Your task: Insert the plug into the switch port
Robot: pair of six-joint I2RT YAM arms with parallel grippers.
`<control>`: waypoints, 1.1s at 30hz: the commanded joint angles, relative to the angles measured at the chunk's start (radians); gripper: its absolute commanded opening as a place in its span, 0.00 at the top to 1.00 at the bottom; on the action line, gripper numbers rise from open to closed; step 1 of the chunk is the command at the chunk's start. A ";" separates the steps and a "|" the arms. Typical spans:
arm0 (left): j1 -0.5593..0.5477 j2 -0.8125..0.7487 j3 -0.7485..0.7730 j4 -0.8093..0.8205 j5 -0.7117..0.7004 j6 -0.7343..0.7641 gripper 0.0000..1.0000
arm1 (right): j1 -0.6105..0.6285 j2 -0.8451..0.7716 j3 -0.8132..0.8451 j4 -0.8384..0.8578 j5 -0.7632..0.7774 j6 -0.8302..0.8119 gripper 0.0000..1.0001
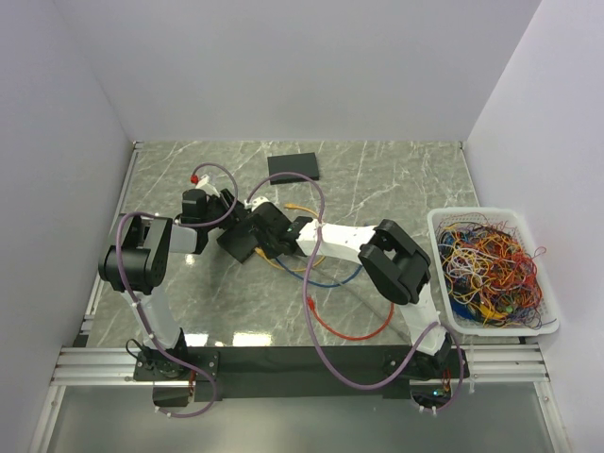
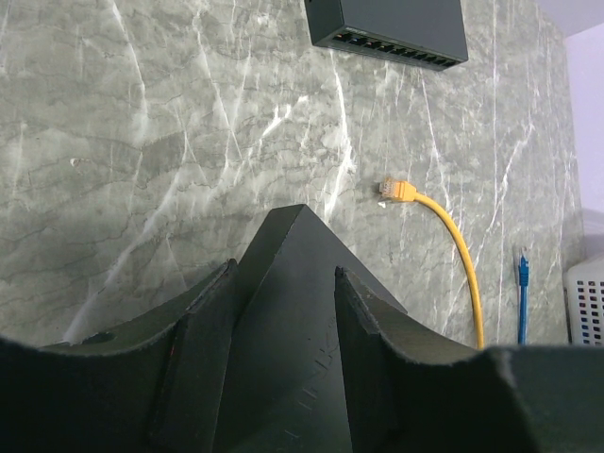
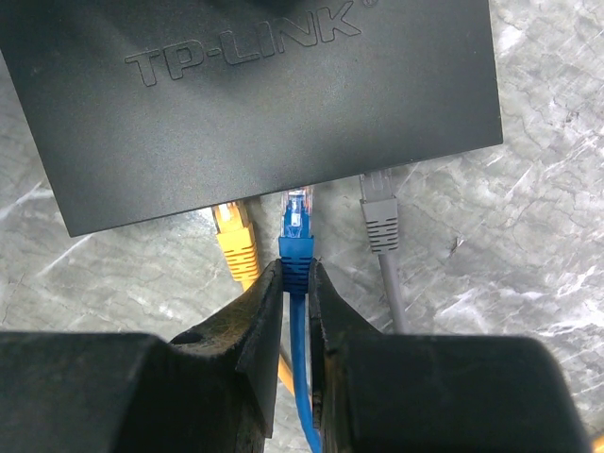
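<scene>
Pinching the blue plug (image 3: 296,219) by its boot, the right claw (image 3: 294,276) is closed tight on it, one finger on each side. The blue cable (image 3: 300,377) runs back between them. The plug's clear tip sits right at the front edge of the TP-Link switch (image 3: 264,94), at the port row. From where I stand I cannot tell whether it is seated or only at the mouth. Just beside it a yellow plug (image 3: 236,241) goes under that same edge, and on its other side a grey plug (image 3: 379,222) does likewise. Each is near the blue one but not touching it.

The left claw (image 2: 285,283) is closed on the TP-Link switch from the opposite end. Its two black fingers press against the sides of the casing, and a corner of the casing juts out past the fingertips. The switch has its lettered face up, and the two arms reach in to it from either side over the grey marble desk (image 1: 396,179).

Beyond the TP-Link switch, away from the arm bases, a second black switch (image 2: 389,28) lies on the desk with its row of ports showing. A loose yellow connector (image 2: 396,191) rests between the two switches, touching neither. On the near side of the TP-Link switch, toward the bases, a red cable (image 1: 354,330) loops across the marble. Well apart from the switch, on the right arm's side, stands a white basket (image 1: 440,269) heaped with tangled wires.
</scene>
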 commanded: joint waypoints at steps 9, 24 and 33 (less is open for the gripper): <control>-0.036 0.013 0.008 -0.047 0.069 0.019 0.49 | -0.018 0.068 0.112 0.097 0.032 -0.024 1.00; -0.064 0.007 0.016 -0.079 0.048 0.053 0.49 | -0.020 0.000 0.130 0.081 0.042 -0.132 1.00; -0.079 0.000 -0.003 -0.081 0.043 0.053 0.49 | -0.029 0.014 0.188 0.078 0.006 -0.136 1.00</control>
